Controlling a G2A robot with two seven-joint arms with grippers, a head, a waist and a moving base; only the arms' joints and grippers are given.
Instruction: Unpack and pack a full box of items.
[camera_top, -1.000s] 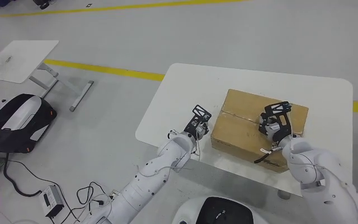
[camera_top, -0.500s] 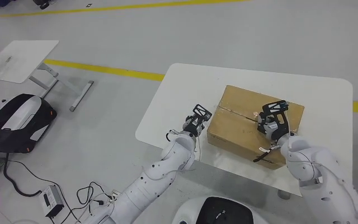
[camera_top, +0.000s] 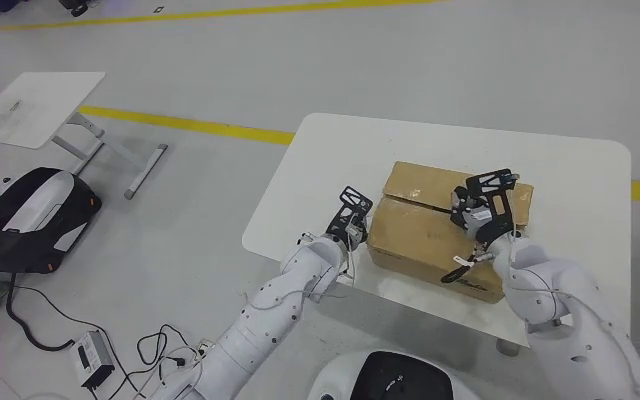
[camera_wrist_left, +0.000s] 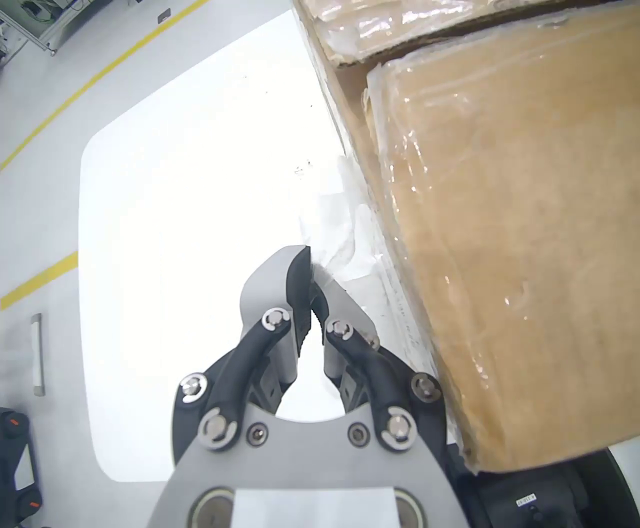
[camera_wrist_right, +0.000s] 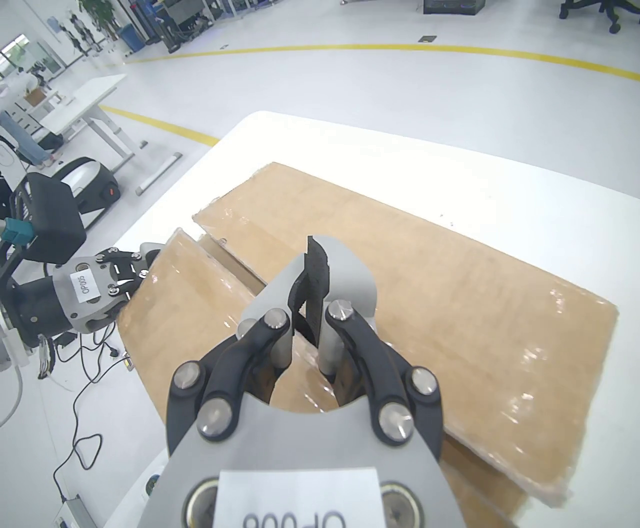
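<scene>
A brown cardboard box, wrapped in clear film, lies flaps closed on the white table, with a dark seam across its top. My left gripper stands shut at the box's left side, just off its wall. A crumpled strip of clear film lies on the table at its fingertips; I cannot tell whether it is pinched. My right gripper is shut and sits low over the box top near the seam. The left gripper appears beyond the box's edge in the right wrist view.
The table's near edge runs close under the box. Bare tabletop stretches left of the box and behind it. On the floor stand a small side table, a black-and-white device and cables.
The box has slid left and turned slightly on the table. The right gripper moved left with it. The left gripper stayed nearly in place.
</scene>
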